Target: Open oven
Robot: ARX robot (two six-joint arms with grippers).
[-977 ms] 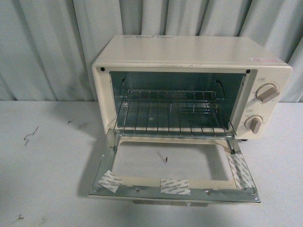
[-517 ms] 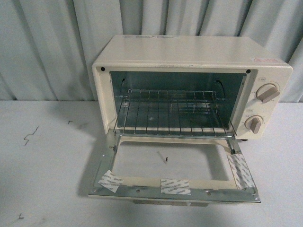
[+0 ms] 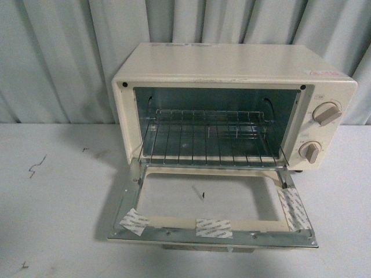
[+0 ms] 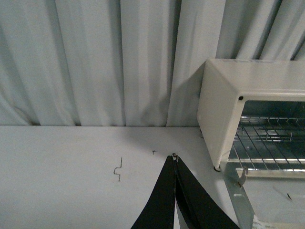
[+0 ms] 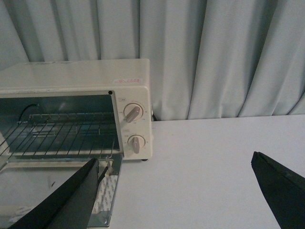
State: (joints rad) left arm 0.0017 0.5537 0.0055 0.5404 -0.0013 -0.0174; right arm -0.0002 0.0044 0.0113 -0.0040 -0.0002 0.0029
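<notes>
Oven open; nothing has changed over the last second.
Oven (image 3: 232, 75) sits far-centre on worktop (image 3: 52, 220), door (image 3: 211, 227) lying flat. Left fingers (image 4: 176, 200) clenched, right fingers (image 5: 71, 195) released; task appears complete.

Oven (image 3: 232, 69) on the table (image 3: 52, 220) before the curtain (image 3: 58, 58), door (image 3: 211, 223) flat in front.

Oven (image 3: 232, 63) shell: cream painted metal, smooth, satin. Wire rack (image 3: 211, 136): shiny bare metal. Door (image 3: 211, 211) frame: dull grey metal, glass pane. Curtain (image 3: 52, 58): matt pale cloth. Table (image 3: 52, 220): matt white. My fingers (image 5: 71, 200): matt black.
</notes>
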